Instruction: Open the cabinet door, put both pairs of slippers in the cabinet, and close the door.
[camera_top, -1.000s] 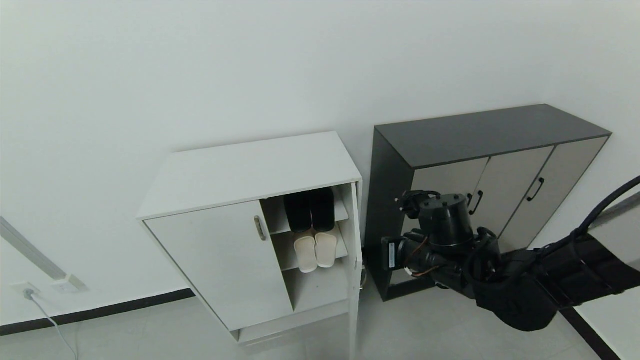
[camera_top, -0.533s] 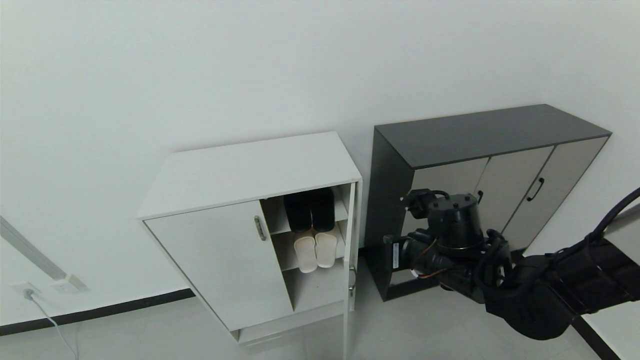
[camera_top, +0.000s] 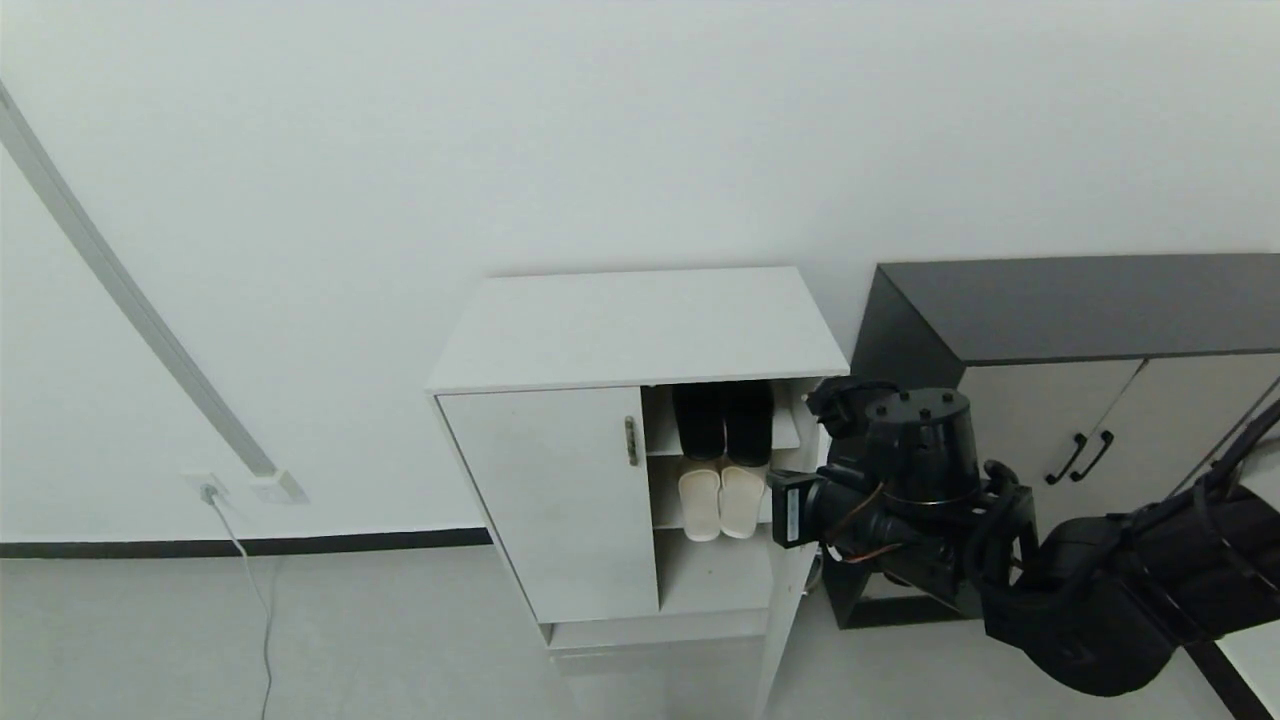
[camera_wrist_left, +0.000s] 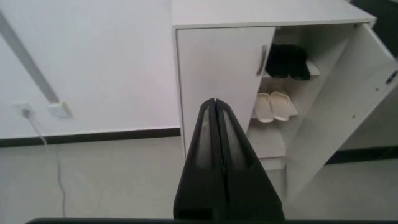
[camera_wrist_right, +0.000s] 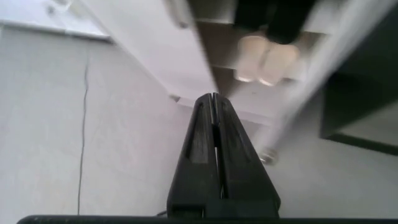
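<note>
**Both pairs shelved, right door open, both grippers closed on nothing**

You have two pairs of slippers inside the white cabinet (camera_top: 640, 320), four slippers in all. The black slippers (camera_top: 722, 420) sit side by side on the upper shelf. The cream slippers (camera_top: 720, 500) sit side by side on the shelf just below, heels pointing out toward you.

The cabinet has two doors. The left door (camera_top: 560, 500) is closed, with its handle (camera_top: 631, 441) at the inner edge. The right door (camera_top: 785, 620) stands swung out toward you.

Your right arm (camera_top: 900, 480) sits just beside the cabinet's right side, its wrist overlapping that edge level with the two filled shelves. It is apart from the slippers. The right gripper (camera_wrist_right: 214, 102) has its fingers pressed together and holds nothing. In its own view the cream slippers (camera_wrist_right: 264, 59) lie beyond the fingertips, and the right door (camera_wrist_right: 323, 74) is a blurred slanting band beside them.

The left gripper (camera_wrist_left: 215, 109) is also pressed together and holds nothing. It is well back from the cabinet and aimed at the left door. Its view shows the inner face of the right door (camera_wrist_left: 348, 112), which the head view gives you only edge-on. It also shows the black slippers (camera_wrist_left: 287, 61) and the cream slippers (camera_wrist_left: 277, 107).

To the right stands one dark cabinet (camera_top: 1080, 300), its two visible doors closed. On the wall to the left you have a socket (camera_top: 205, 490) with one cable (camera_top: 255, 590) running down to the floor.
</note>
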